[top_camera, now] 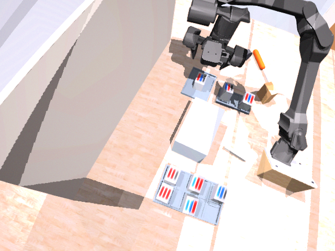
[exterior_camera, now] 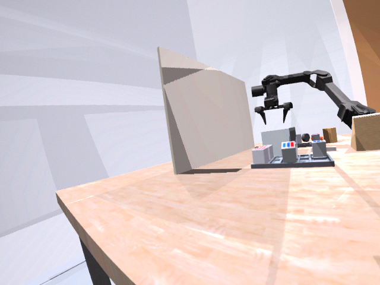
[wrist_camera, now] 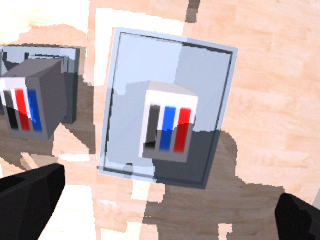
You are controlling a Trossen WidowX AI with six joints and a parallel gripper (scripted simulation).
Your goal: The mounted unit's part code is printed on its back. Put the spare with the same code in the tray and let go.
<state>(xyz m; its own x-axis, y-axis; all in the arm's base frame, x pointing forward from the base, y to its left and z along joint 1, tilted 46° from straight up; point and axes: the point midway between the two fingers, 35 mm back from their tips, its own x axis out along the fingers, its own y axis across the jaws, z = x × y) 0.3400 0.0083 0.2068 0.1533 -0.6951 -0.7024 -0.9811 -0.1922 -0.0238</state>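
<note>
A grey spare block (top_camera: 200, 84) (wrist_camera: 168, 127) stands upright in the tray (top_camera: 188, 88) (wrist_camera: 131, 60); the wrist view shows its black, blue and red bars. My gripper (top_camera: 208, 63) (exterior_camera: 274, 123) (wrist_camera: 172, 193) is wide open and empty, raised above the tray. A small dark rack (wrist_camera: 73, 112) beside the tray holds a block with black, red and blue bars (top_camera: 227, 91) (wrist_camera: 35, 107) and a block with red, blue and red bars (top_camera: 248, 99). A compartment rack (top_camera: 211, 217) (exterior_camera: 291, 164) holds several other striped blocks. I cannot make out the mounted unit or its back code.
A large white box (top_camera: 194, 129) (exterior_camera: 273, 139) stands between tray and compartment rack. A tall grey panel (top_camera: 108, 67) (exterior_camera: 208, 116) rises to the left. An orange-handled screwdriver (top_camera: 258, 59), a wooden block (top_camera: 266, 93) (exterior_camera: 329, 135) and a thin white strip (top_camera: 234, 153) lie to the right.
</note>
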